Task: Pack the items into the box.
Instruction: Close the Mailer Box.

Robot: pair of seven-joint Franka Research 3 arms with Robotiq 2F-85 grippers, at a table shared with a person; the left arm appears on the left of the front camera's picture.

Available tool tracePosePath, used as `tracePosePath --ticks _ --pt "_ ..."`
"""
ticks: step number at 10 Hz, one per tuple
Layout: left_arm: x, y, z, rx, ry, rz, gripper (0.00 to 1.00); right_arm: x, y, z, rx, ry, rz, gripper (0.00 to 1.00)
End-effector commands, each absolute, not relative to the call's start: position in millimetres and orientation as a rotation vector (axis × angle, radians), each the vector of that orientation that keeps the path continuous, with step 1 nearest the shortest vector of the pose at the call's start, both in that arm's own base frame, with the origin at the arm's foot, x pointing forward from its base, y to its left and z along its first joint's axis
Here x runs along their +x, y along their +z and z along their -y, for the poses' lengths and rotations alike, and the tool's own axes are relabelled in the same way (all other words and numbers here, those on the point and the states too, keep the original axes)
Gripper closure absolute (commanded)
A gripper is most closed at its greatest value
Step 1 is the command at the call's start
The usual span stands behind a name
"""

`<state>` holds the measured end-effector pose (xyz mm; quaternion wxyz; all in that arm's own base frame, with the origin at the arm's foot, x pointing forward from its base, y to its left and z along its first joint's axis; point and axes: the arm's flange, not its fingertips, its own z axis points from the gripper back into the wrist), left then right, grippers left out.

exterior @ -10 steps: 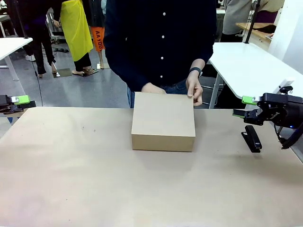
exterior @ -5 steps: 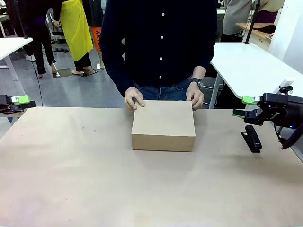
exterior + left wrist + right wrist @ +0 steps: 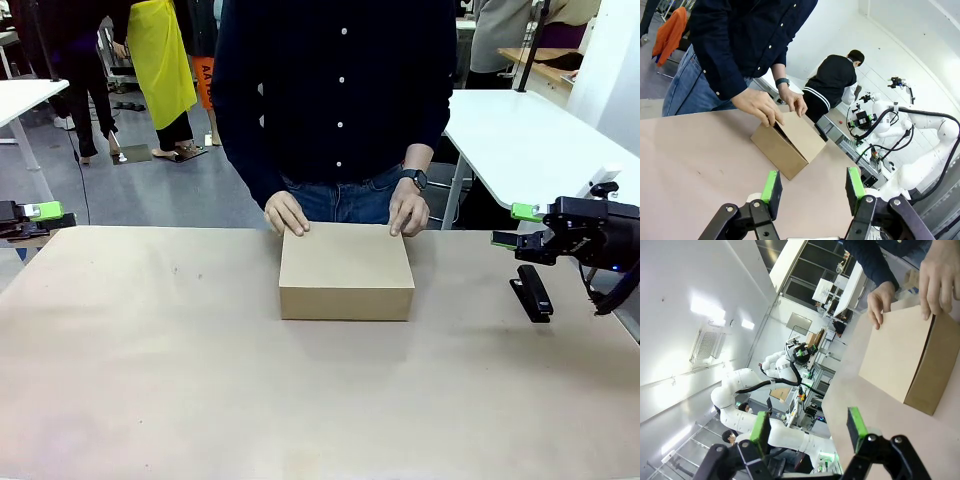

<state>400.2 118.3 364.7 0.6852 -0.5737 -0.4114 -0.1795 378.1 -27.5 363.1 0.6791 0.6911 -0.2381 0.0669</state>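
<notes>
At the frame's left edge the left gripper (image 3: 40,212) hovers with jaws apart and empty, the closed box (image 3: 346,271) sits centre under the person's two hands (image 3: 287,213), and at right the right gripper (image 3: 520,226), also apart, hangs above the black stapler (image 3: 531,292).

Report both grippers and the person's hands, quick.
Left gripper: open, empty.
Right gripper: open, empty.
Person's hands: both on the far edge of the box.
</notes>
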Motion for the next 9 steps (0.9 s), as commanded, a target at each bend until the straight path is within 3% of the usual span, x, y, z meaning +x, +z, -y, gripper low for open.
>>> tracePosePath --ticks 1,9 --pt "398.1 367.8 -119.6 -1.279 -0.412 0.936 0.31 377.9 366.2 25.9 1.555 0.172 0.548 0.18" --pt "398.1 367.8 -119.6 -1.279 -0.412 0.936 0.31 377.9 366.2 25.9 1.555 0.172 0.548 0.18"
